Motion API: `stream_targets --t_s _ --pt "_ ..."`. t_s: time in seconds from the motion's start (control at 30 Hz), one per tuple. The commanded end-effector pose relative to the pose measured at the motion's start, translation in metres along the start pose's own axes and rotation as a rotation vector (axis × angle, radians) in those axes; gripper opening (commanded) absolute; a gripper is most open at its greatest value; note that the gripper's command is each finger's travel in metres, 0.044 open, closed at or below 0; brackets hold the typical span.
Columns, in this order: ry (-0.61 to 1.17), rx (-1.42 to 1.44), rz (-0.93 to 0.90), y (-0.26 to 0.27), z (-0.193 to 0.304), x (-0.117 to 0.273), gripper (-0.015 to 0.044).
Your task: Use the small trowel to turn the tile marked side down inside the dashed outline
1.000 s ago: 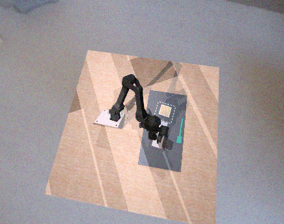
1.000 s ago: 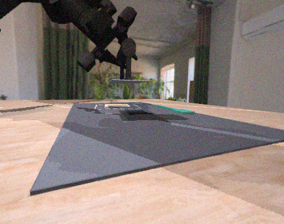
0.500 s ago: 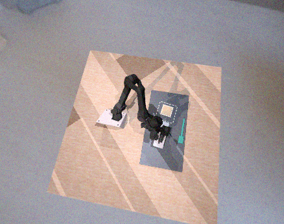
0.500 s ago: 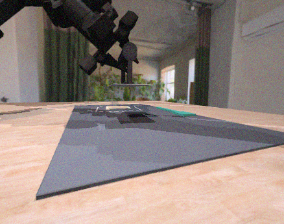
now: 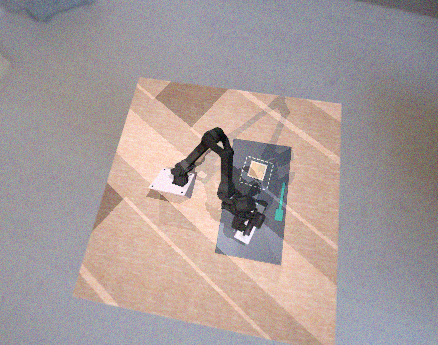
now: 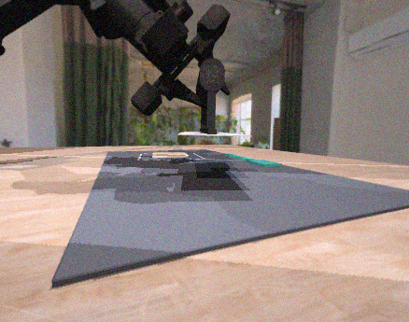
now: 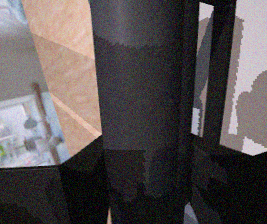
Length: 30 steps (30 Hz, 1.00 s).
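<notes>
The tile [image 5: 258,170] [image 6: 169,155] lies flat inside the dashed outline [image 5: 241,177], showing a tan face with a pale rim; I cannot make out a mark. My gripper [image 5: 248,220] [image 6: 207,88] is shut on the trowel's dark handle [image 6: 208,114] [image 7: 140,75], which fills the middle of the wrist view. The trowel's flat white blade [image 5: 244,236] [image 6: 214,134] is roughly level and hangs above the near half of the mat [image 5: 269,254] [image 6: 144,231], away from the tile. The fingers partly hide the handle.
A teal long-handled tool [image 5: 279,214] [image 6: 268,163] lies along the mat's right edge, beside the outline. The arm's white base plate [image 5: 161,183] stands left of the mat on the wooden table [image 5: 154,257]. The arm arches between the base and the mat.
</notes>
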<state>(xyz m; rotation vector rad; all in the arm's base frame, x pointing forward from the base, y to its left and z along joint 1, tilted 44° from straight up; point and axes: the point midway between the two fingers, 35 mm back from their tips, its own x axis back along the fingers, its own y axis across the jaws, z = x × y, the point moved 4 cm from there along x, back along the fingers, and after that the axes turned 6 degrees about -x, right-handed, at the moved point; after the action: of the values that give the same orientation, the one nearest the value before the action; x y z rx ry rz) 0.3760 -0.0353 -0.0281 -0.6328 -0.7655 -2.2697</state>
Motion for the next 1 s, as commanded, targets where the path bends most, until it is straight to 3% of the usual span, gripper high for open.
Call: stream_targets --t_s 0.0,0.37,0.97 --pt "-0.051 -0.039 -0.027 0.012 -0.025 -0.013 0.0000" --pt "-0.154 -0.125 -0.043 0.016 -0.081 -0.043 0.0000" --pt "-0.156 -0.126 -0.043 0.012 -0.082 -0.048 0.0000"
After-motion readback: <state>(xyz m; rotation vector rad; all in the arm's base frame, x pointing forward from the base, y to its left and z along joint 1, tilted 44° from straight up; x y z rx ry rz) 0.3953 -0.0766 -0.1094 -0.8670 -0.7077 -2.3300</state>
